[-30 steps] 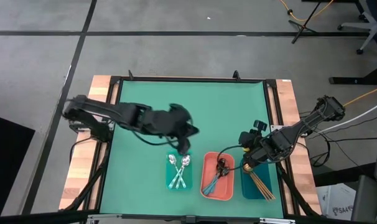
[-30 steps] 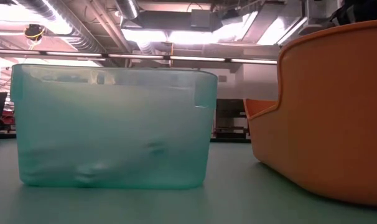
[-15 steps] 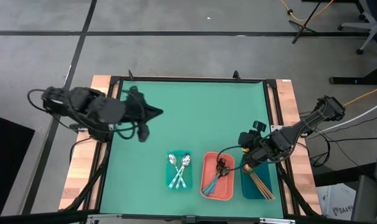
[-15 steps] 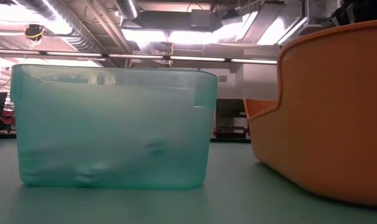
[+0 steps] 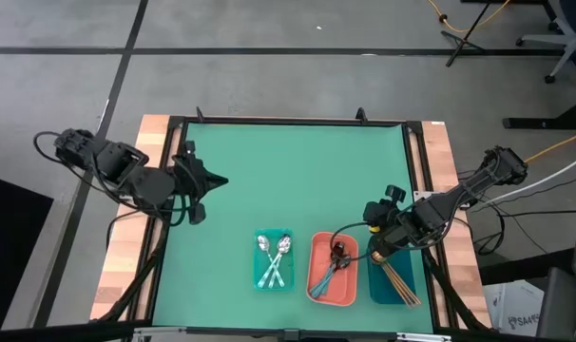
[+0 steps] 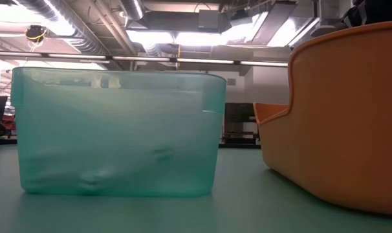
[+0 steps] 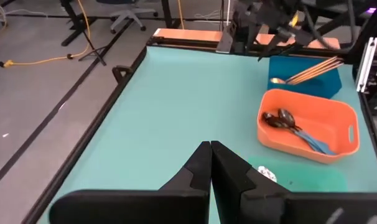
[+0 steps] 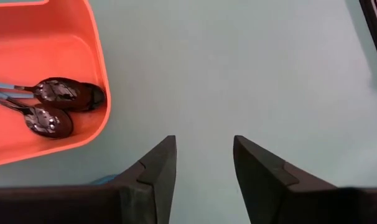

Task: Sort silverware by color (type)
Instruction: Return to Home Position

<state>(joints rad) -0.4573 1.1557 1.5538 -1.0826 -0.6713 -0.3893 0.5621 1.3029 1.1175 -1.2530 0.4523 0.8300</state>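
Sort check, high view. No spoon lies loose on the green mat. All the silverware in view is inside the three trays lined up along one table edge.

- Teal tray: silver spoons with teal handles, handles crossed, lying roughly along the tray's length.
- Coral tray: dark spoons with bluish handles, bowls at the end towards the table's middle.
- Dark blue tray: gold spoons, thin brown handles fanned towards an outer corner.

Left gripper sits at the left table edge, well apart from the trays. Its fingers are pressed together and hold nothing. The trays lie across the mat from it, towards the right arm.

Right gripper is the nearer one. It hovers over bare mat just beside the coral tray — fingers spread, empty.

Judgement: sorting looks complete. The remaining move is a plain retreat, and the right arm is already well above the coral tray's rim.
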